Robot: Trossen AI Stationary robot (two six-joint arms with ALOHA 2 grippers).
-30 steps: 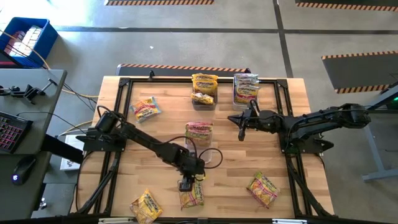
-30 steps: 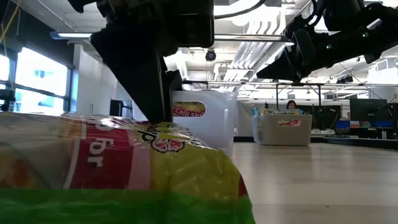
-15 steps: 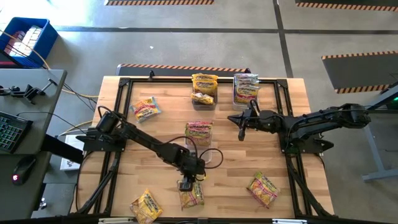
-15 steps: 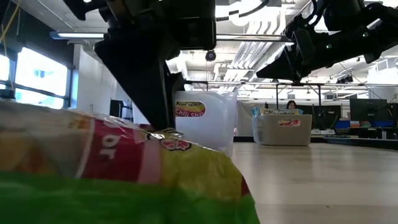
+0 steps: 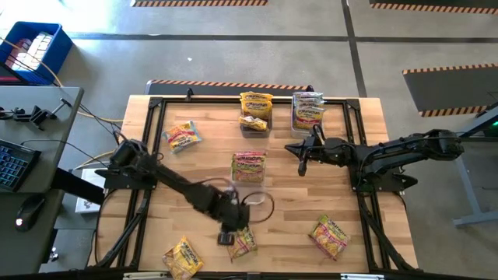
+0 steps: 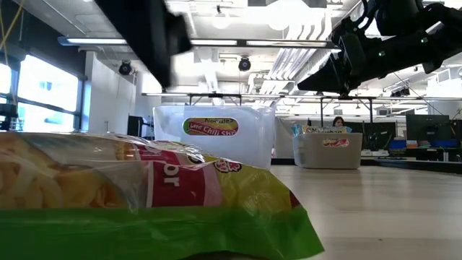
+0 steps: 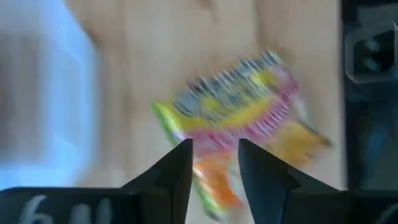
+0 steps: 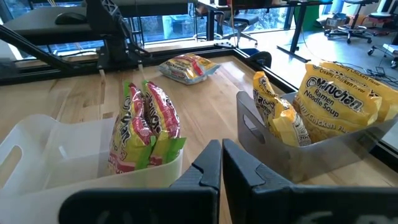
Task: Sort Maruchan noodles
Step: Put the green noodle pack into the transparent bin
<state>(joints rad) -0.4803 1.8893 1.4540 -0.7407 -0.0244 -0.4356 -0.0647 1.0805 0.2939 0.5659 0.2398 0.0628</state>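
A pink, yellow and green noodle packet [image 5: 243, 243] lies flat on the table near its front edge; it fills the low view [image 6: 144, 195]. My left gripper [image 5: 226, 234] hangs open a little above it and to its left. In the left wrist view the packet [image 7: 242, 118] shows beyond the parted fingers [image 7: 212, 155], apart from them. My right gripper [image 5: 292, 147] is shut [image 8: 221, 155] and hovers over the table near the two bins at the far edge, with nothing in it.
Two bins stand at the far edge, one [image 5: 255, 118] with yellow packets [image 8: 339, 99], one [image 5: 307, 110] with silvery-blue and yellow ones [image 8: 146, 121]. Loose packets lie at the centre [image 5: 249, 165], far left [image 5: 183, 136], front left [image 5: 183, 257] and front right [image 5: 329, 236].
My left gripper has risen off the packet near the front edge and swung a little toward the table's left. The packet has stayed on the table, but it has turned a little and shifted slightly.
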